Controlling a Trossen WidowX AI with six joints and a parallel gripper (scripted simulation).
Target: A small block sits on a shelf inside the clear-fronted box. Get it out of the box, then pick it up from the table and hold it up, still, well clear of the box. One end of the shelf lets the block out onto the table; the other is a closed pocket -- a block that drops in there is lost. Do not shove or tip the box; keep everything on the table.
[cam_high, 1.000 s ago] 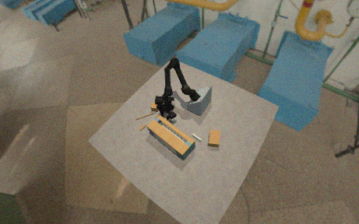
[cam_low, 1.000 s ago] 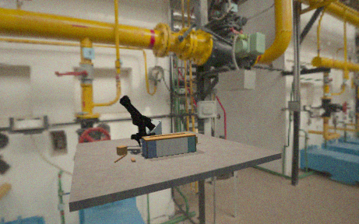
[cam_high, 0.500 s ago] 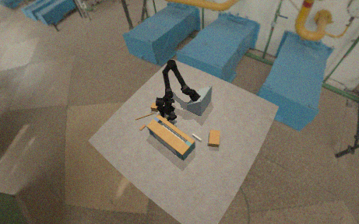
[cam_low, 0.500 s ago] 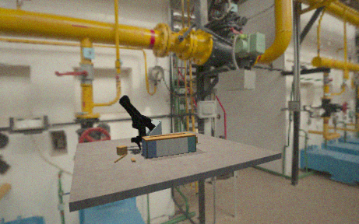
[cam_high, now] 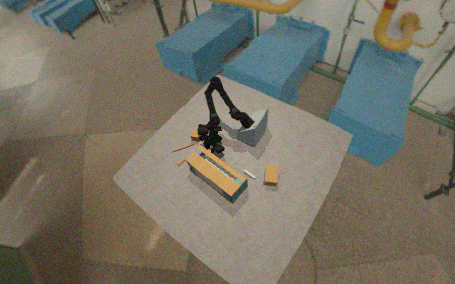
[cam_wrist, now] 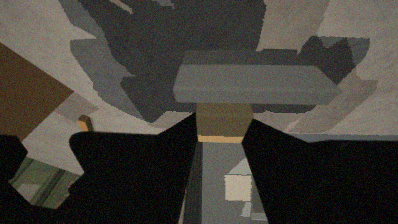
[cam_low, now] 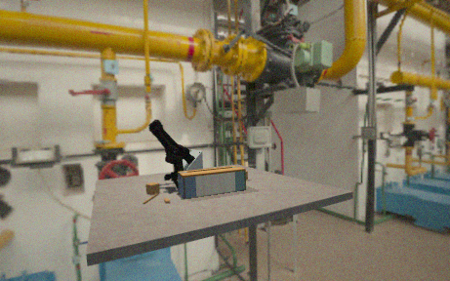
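Observation:
A small tan block (cam_wrist: 224,119) is between the fingertips in the wrist view, with both tips against its sides, low over the table. My gripper (cam_wrist: 218,118) (cam_high: 217,151) is shut on it, near the left end of the box (cam_high: 216,173) (cam_low: 212,182). A grey bar (cam_wrist: 250,84) lies across, right beside the block; I cannot tell whether they touch. The box stands upright with an orange top that has a long slot. The gripper hides the block in the top view, and the box hides it in the exterior view.
A large orange block (cam_high: 196,134) (cam_low: 152,188) (cam_wrist: 30,95), an orange stick (cam_high: 184,147) (cam_low: 150,198) and a small orange piece (cam_high: 181,162) (cam_low: 167,201) lie left of the box. A white rod (cam_high: 249,174) and another orange block (cam_high: 271,175) lie right. A grey-blue wedge (cam_high: 257,132) stands by the arm's base.

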